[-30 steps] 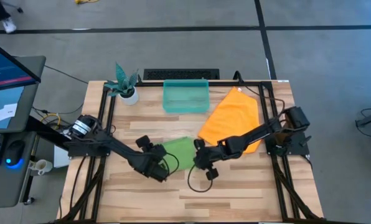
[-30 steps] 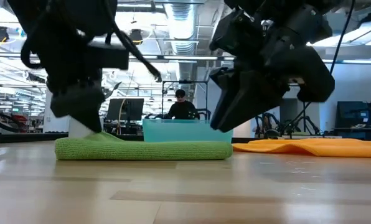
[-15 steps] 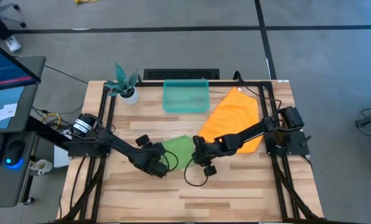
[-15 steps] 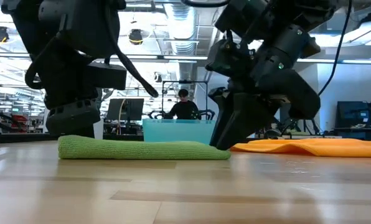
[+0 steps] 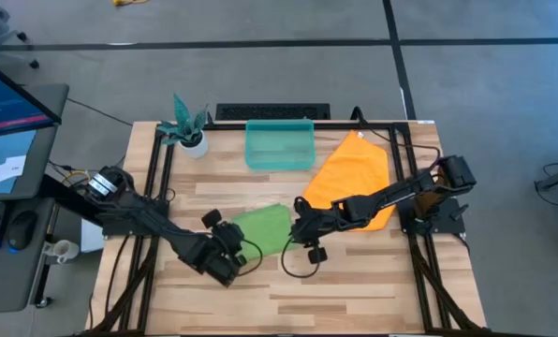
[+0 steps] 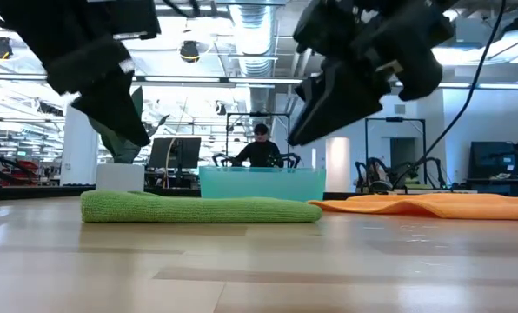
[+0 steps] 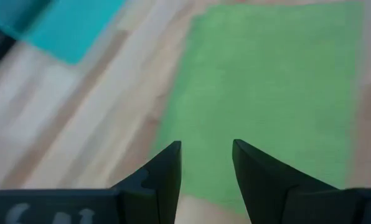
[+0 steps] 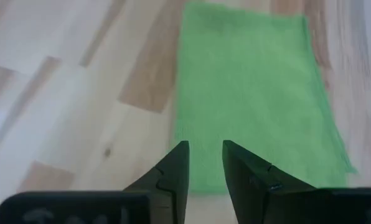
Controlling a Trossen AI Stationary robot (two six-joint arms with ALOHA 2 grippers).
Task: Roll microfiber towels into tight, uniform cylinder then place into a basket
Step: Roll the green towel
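— So where does the green towel point(image 5: 263, 227) lie?
— Flat on the table point(image 5: 354, 290), between the two grippers. The left gripper point(image 5: 225, 265) hangs above its near-left edge, the right gripper point(image 5: 298, 231) above its right edge; neither touches it.
— And their fingers?
— Both stand narrowly apart, holding nothing.
— The rest?
— The orange towel point(image 5: 351, 178) lies spread right of the basket point(image 5: 279, 145), at the table's far edge.

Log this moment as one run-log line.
green towel flat on table, unrolled | left gripper open above it | right gripper open above it | basket empty
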